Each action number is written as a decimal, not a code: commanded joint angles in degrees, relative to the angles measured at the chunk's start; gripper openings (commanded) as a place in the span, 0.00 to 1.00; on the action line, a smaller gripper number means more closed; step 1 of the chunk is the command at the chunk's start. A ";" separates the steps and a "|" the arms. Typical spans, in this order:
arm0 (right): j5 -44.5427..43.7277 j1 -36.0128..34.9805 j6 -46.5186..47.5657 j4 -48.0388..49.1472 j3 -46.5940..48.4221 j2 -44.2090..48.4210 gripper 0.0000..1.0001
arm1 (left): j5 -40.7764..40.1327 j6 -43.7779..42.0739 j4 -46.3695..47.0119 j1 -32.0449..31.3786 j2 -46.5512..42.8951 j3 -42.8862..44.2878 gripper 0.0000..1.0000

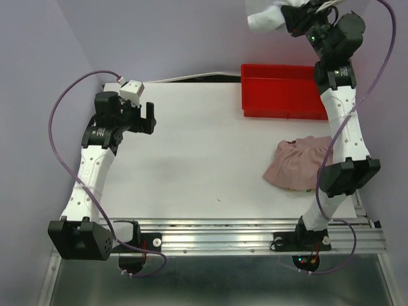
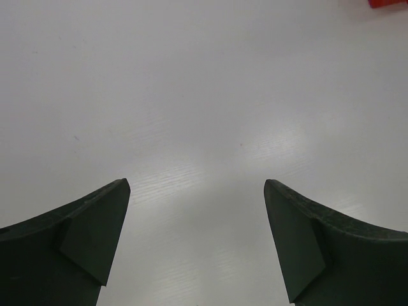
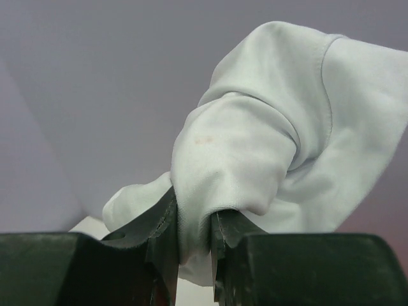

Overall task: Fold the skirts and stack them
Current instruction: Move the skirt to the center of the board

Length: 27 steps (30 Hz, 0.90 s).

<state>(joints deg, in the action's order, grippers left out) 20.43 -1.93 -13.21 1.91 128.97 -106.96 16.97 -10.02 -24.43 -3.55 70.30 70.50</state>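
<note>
My right gripper [image 1: 294,18] is raised high at the back right, above the tray, and is shut on the pale grey-white skirt [image 1: 268,18]. In the right wrist view the skirt [image 3: 255,146] bulges out from between my fingers [image 3: 162,236], bunched and hanging in the air. The pink pleated skirt [image 1: 299,162] lies crumpled on the table at the right, partly behind my right arm. My left gripper [image 1: 148,118] is open and empty over the table's left side; its wrist view shows only bare white table [image 2: 197,115] between the fingers [image 2: 95,236].
A red plastic tray [image 1: 280,99] stands at the back right of the table. The metal rail [image 1: 255,239] with both arm bases runs along the near edge. Purple cables loop beside each arm. Lilac walls close in the left and back.
</note>
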 commanded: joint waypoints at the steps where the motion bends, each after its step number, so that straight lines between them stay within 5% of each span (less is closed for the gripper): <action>1: 6.90 -5.96 2.31 -1.74 -10.38 4.90 0.01 | 1.48 -0.88 0.87 0.74 -4.29 2.19 0.99; 17: 9.72 -24.61 3.71 -2.61 -54.94 13.27 0.01 | 8.25 -11.22 -4.66 2.06 -9.48 -4.49 0.99; 21: 8.50 -25.14 7.23 -4.80 -57.86 10.28 0.01 | 14.48 -18.79 -10.98 1.88 -7.90 -6.42 0.99; 27: 0.17 -25.14 9.87 -5.95 -60.59 8.43 0.01 | 13.70 -22.50 -9.86 -1.70 -7.20 -10.38 0.96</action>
<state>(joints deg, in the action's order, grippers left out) 26.48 -27.35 -5.96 -5.91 68.29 -98.17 28.40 -27.97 -34.00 -2.50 63.37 61.80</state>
